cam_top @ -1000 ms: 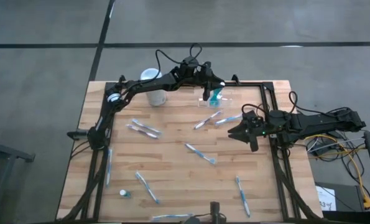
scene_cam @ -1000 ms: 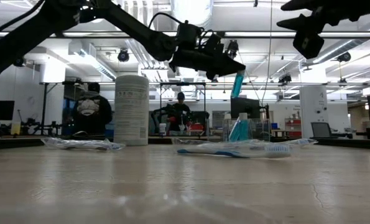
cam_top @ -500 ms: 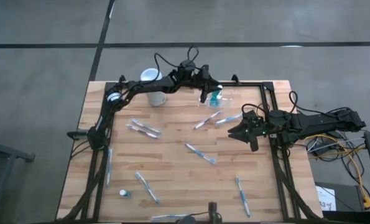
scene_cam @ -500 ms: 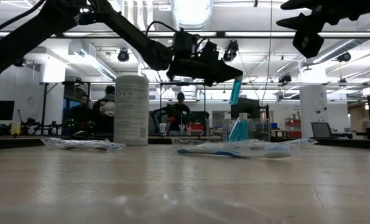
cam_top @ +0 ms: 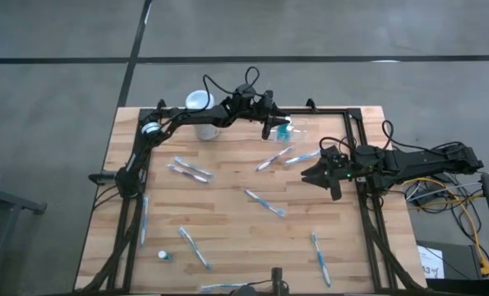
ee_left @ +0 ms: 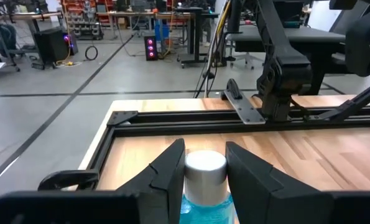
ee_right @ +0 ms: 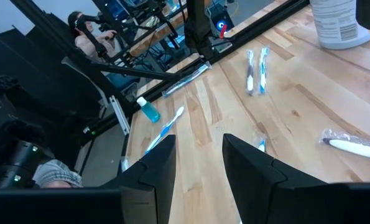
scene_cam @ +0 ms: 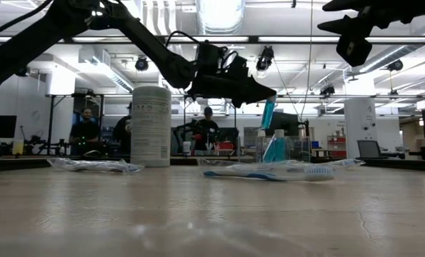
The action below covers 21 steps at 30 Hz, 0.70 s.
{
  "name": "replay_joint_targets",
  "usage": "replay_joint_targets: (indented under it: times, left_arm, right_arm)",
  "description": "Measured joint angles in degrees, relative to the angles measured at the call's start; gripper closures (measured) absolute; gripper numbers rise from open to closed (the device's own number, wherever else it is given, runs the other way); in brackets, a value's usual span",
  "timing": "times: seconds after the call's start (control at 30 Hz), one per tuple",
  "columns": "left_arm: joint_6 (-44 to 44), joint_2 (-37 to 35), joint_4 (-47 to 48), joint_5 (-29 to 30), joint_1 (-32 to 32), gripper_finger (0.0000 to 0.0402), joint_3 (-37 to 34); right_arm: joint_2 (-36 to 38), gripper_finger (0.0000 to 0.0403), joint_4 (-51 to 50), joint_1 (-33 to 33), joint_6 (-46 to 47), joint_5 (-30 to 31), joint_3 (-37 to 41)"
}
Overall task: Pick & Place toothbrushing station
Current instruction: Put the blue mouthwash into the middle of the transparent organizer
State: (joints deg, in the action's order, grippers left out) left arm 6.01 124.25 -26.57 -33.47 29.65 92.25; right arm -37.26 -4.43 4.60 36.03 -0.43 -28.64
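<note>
The left gripper point(cam_top: 275, 128) now sits lower than a second ago: in the low view the blue bottle point(scene_cam: 268, 114) it carries has dropped from well above the holder point(scene_cam: 275, 148) to just over it, and the arm's tip has tilted further down. From above, the gripper has drawn slightly back toward the white cylinder point(cam_top: 203, 114), and the bottle point(cam_top: 283, 129) shows at the holder's point(cam_top: 292, 129) edge rather than out over it. The right gripper point(cam_top: 322, 176) has not moved; it hangs above the table's point(cam_top: 228, 214) right side, near two toothbrushes point(cam_top: 287, 156).

The holder stands at the table's far edge, right of the white cylinder, with another blue item inside it.

Only the left wrist view shows the grip itself: the two fingers point(ee_left: 166, 177) press on either side of the bottle point(ee_left: 204, 186), at its white cap point(ee_left: 204, 163), with the right arm's base beyond. The low view alone shows the bottle's height over the holder, and people in the room behind. The right wrist view shows its own fingers point(ee_right: 157, 165) parted with nothing between them, over bare wood, plus a small blue bottle point(ee_right: 148, 110) lying near the table's edge, which the high view shows only as a speck point(cam_top: 165, 256).
</note>
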Motion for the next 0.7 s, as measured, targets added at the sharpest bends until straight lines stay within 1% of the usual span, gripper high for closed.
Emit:
replay_joint_targets:
  times: [0.23, 0.47, 0.6, 0.7]
  left_arm:
    - [1.3, 0.0, -1.5, 0.0, 0.0, 0.0294, 0.0]
    - [0.7, 0.0, -1.3, 0.0, 0.1, 0.0294, -0.3]
    - [0.1, 0.0, -1.3, 0.0, 0.2, 0.0294, -0.2]
    - [-1.4, -0.4, -1.3, 0.0, 0.2, 0.0294, -0.1]
  right_arm:
    - [0.0, 0.0275, 0.0, 0.0, 0.3, 0.0, 0.0]
    - [-0.1, 0.0275, 0.1, 0.0, 6.7, 1.1, 0.0]
    - [-0.1, 0.0275, 0.4, 0.0, 10.7, 5.3, -0.2]
    - [-0.1, 0.0275, 0.4, 0.0, 13.2, 11.5, -1.0]
